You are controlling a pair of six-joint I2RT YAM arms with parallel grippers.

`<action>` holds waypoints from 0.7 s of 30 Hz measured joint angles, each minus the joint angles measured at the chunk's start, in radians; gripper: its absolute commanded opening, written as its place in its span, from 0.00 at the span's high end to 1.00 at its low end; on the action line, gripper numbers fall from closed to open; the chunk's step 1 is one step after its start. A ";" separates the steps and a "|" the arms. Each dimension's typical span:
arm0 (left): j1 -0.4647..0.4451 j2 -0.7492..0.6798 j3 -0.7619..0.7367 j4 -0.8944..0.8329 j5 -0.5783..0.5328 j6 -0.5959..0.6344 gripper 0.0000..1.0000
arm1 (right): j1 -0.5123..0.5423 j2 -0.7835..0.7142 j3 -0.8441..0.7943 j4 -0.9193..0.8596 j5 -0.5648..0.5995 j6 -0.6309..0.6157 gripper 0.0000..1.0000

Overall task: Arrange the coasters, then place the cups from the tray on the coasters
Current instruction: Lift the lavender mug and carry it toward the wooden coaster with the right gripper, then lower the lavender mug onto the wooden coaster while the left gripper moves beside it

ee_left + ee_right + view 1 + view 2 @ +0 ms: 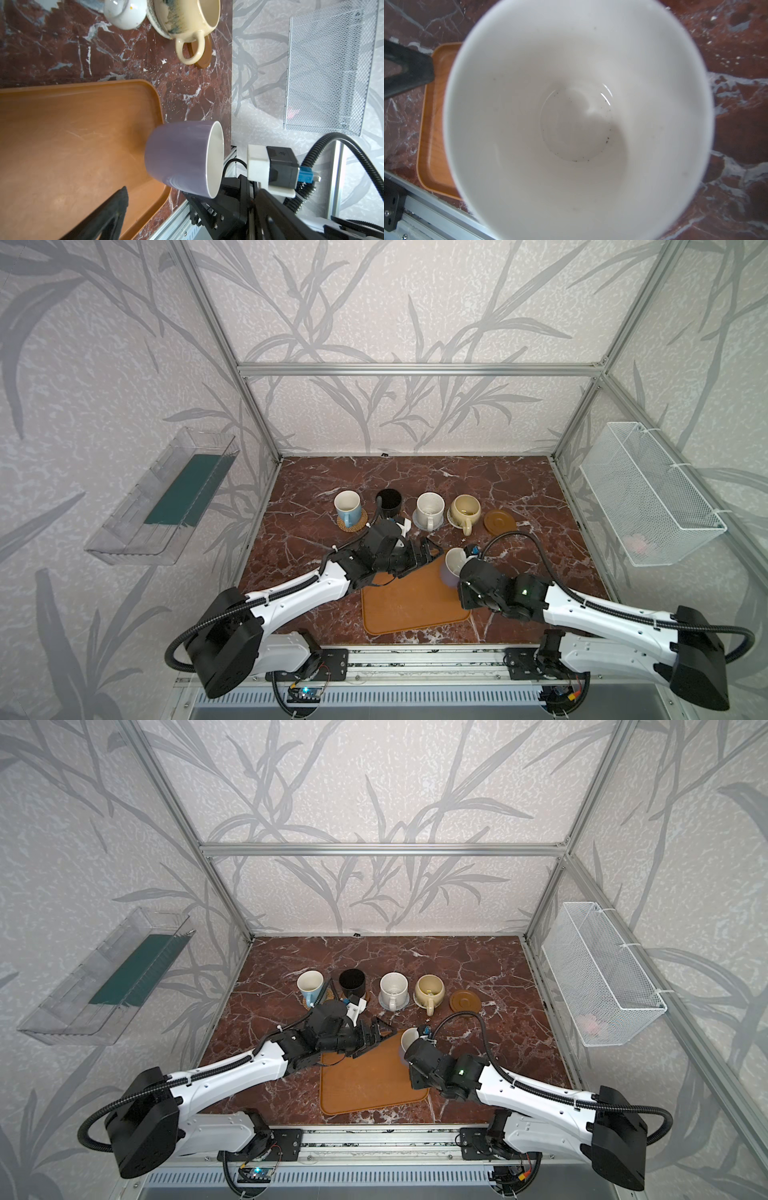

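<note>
No readable text, label, brand, number or sign anywhere in these views. A faint pale mark on the dark grey block-shaped camera housing point(281, 164) at the right arm's wrist, seen from the left wrist camera, too small to make out.

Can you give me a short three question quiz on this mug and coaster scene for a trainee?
1. True or false: the lavender mug stands flat on the tray.
2. Which coaster has no mug on it? A woven rattan, B glossy brown at the row's right end, C grey-blue rope.
3. How many mugs stand in the back row?

Key
1. False: the right gripper holds it tilted at the tray's edge.
2. B, the brown coaster.
3. Four: light blue mug, black mug, speckled white mug, cream mug.
</note>
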 measured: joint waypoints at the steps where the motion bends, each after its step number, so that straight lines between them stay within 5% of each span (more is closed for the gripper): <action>1: -0.001 0.006 0.002 0.023 0.000 -0.013 0.02 | -0.021 -0.007 0.003 -0.010 -0.006 -0.011 0.95; 21: -0.057 0.202 0.107 0.183 -0.030 -0.090 0.01 | -0.337 -0.085 0.074 -0.169 -0.128 -0.233 0.96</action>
